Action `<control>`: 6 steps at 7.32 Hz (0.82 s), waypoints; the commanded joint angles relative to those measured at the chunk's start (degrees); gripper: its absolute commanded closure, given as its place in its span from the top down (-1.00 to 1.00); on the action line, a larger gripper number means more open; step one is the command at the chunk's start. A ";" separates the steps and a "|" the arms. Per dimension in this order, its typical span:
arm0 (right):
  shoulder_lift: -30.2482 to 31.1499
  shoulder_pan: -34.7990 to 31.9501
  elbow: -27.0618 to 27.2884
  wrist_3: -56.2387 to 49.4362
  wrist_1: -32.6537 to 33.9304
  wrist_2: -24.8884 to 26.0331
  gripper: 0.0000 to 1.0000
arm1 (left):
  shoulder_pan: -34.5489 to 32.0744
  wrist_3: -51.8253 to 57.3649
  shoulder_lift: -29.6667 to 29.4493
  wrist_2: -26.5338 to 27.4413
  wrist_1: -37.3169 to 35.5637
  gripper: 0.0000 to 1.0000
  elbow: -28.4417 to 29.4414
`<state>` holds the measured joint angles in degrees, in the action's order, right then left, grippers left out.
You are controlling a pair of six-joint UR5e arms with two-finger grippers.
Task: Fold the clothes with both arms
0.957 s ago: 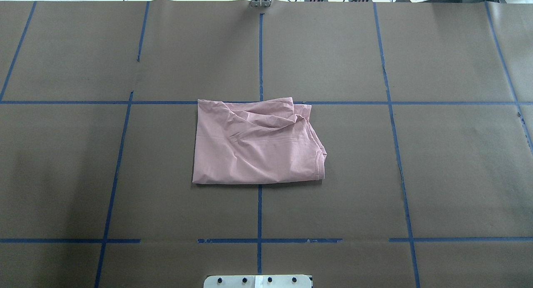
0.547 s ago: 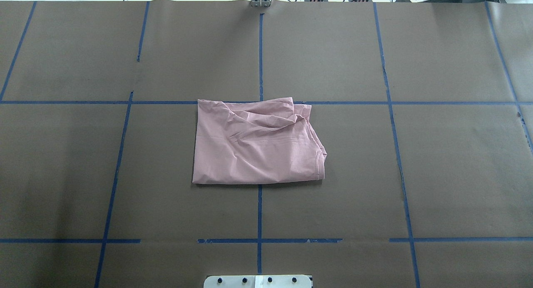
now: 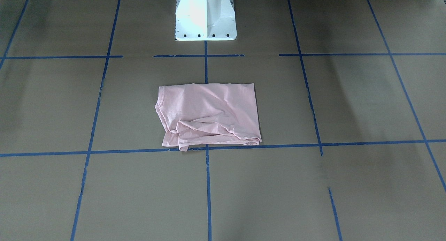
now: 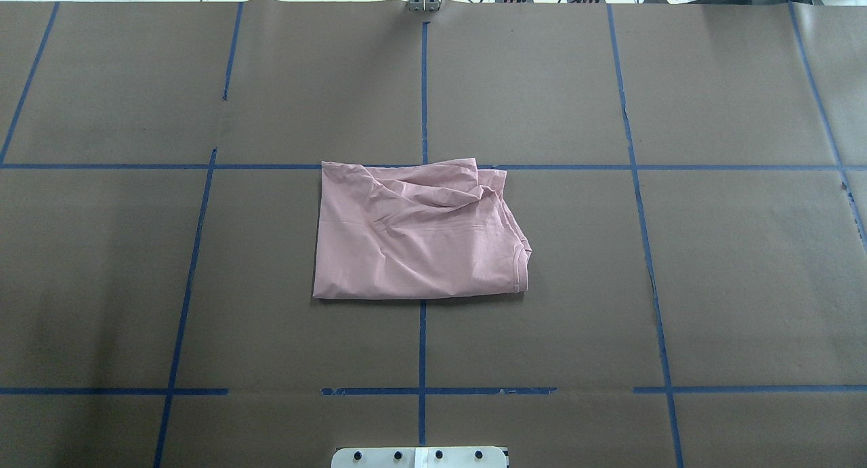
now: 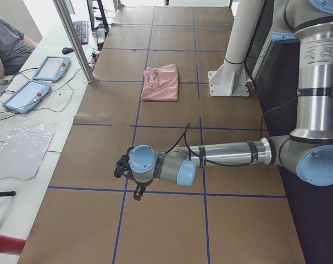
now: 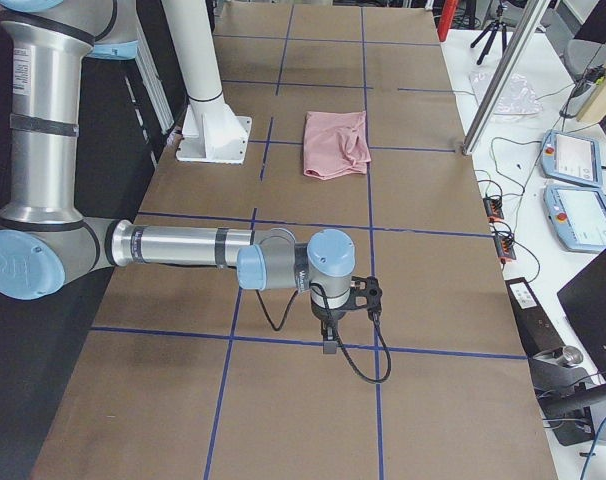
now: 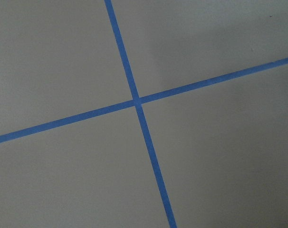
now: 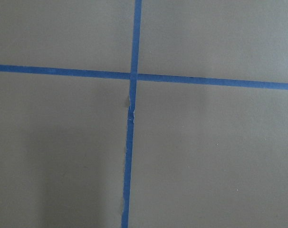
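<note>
Pink T-shirt (image 4: 416, 234) lies folded and creased mid-table, near the white pedestal (image 3: 205, 17), nothing touching it. Left arm (image 5: 227, 153) has its forearm level and low over the blue tape grid (image 7: 134, 102), left gripper (image 5: 138, 192) pointing down, well apart from the shirt. Right arm (image 6: 173, 245) is posed alike at the other end, right gripper (image 6: 328, 343) down. Fingers spread or closed on either, cannot tell.

No legible text or labels

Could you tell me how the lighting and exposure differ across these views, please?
Front-facing view: the white base is blown out by glare, and the shirt looks pale. Overhead view: darker, with the table dark brown. Right wrist view: a soft shadow at lower left.
</note>
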<state>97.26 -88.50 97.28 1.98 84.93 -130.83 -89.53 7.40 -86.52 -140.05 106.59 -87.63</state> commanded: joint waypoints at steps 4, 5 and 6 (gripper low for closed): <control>0.12 0.00 0.10 -0.22 -0.38 -0.22 1.00 | -0.91 -0.01 -0.14 6.28 -9.47 1.00 -6.77; 0.12 0.09 -0.25 -0.05 -0.29 -0.31 1.00 | -0.91 0.24 0.46 5.76 -8.60 1.00 -6.68; 0.12 0.09 -0.34 0.04 -0.38 -0.83 1.00 | -0.91 0.42 0.38 6.01 -8.59 1.00 -7.11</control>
<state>97.37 -88.44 97.12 1.93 84.59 -131.22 -90.45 7.68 -86.19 -134.05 97.76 -94.50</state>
